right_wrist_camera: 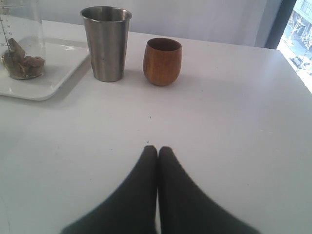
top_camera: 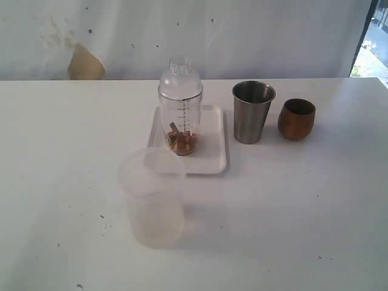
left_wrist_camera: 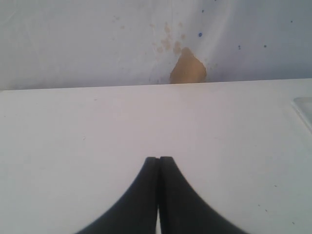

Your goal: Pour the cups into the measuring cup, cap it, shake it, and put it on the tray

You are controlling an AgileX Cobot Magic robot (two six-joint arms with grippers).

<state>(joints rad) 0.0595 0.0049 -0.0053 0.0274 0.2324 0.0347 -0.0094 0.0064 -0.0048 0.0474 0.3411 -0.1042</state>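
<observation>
The clear measuring cup [top_camera: 180, 115] stands upright on the white tray [top_camera: 212, 157], with its domed cap [top_camera: 180, 74] on and brown bits at its bottom. Right of the tray stand the steel cup [top_camera: 253, 112] and the brown cup [top_camera: 296, 119], both upright. The right wrist view shows the steel cup [right_wrist_camera: 106, 43], the brown cup [right_wrist_camera: 162, 61], the measuring cup [right_wrist_camera: 22, 46] and a tray corner [right_wrist_camera: 44, 87] beyond my right gripper [right_wrist_camera: 158, 148], which is shut and empty over bare table. My left gripper [left_wrist_camera: 158, 159] is shut and empty too. Neither gripper appears in the exterior view.
A frosted translucent tub [top_camera: 153, 197] stands on the table in front of the tray. The white table [top_camera: 303, 212] ends at a pale backdrop wall with a tan patch [top_camera: 85, 63]. The left wrist view shows that patch [left_wrist_camera: 187, 68] and a tray corner [left_wrist_camera: 304, 109].
</observation>
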